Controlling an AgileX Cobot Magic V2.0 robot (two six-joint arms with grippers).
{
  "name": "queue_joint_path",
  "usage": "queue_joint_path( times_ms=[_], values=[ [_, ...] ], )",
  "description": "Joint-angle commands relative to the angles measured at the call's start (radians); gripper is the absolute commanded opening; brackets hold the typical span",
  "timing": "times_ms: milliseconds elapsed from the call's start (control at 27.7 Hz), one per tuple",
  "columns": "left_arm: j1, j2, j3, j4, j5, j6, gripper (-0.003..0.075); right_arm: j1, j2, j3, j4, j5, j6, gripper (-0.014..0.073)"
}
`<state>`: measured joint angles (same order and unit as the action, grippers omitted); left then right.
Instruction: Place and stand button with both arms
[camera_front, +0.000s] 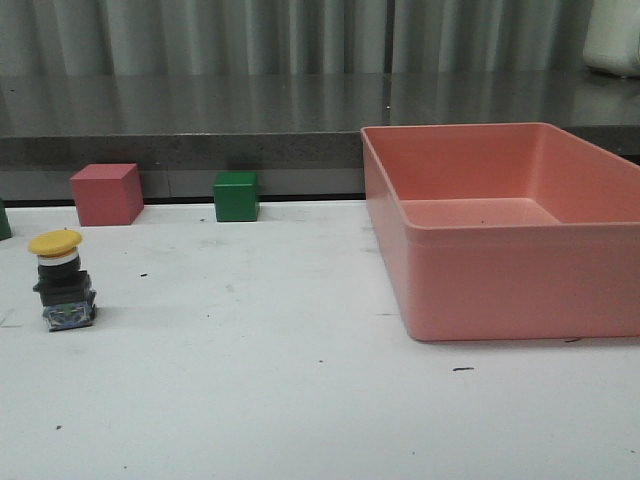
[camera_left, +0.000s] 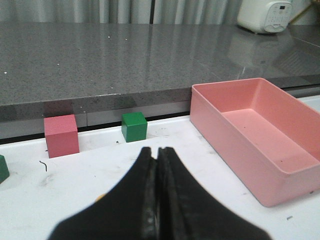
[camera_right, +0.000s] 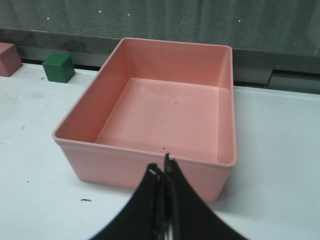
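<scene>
The button (camera_front: 62, 281) stands upright on the white table at the left in the front view, yellow cap on top, white collar, black body, blue-green base down. Neither arm shows in the front view. In the left wrist view my left gripper (camera_left: 156, 151) is shut and empty above the table; a sliver of yellow (camera_left: 100, 197) peeks out beside its left finger. In the right wrist view my right gripper (camera_right: 163, 167) is shut and empty, in front of the near wall of the pink bin (camera_right: 145, 167).
A large empty pink bin (camera_front: 500, 280) stands at the right of the table. A pink cube (camera_front: 106, 194) and a green cube (camera_front: 236, 196) sit at the table's back edge, below a dark grey counter. Another green object (camera_front: 4, 220) is cut off at the left edge.
</scene>
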<state>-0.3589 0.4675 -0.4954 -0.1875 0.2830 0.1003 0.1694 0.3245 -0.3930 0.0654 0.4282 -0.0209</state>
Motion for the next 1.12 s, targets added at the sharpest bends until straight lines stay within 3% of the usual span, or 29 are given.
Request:
queue_joint_path(
  times_ms=[0,361,1082],
  values=[
    [0.002,-0.095,-0.024,-0.003,0.052,0.001,-0.0020,-0.003,0.004,-0.028,-0.005,-0.083,-0.006,-0.0068],
    [0.002,-0.353,0.042,-0.003,0.108,0.001,-0.0020,-0.003,0.004,-0.028,-0.005,-0.083,-0.006,-0.0068],
    [0.002,-0.364,0.042,-0.003,0.108,0.001,-0.0020,-0.003,0.004,-0.028,-0.005,-0.083,-0.006,-0.0068]
  ],
)
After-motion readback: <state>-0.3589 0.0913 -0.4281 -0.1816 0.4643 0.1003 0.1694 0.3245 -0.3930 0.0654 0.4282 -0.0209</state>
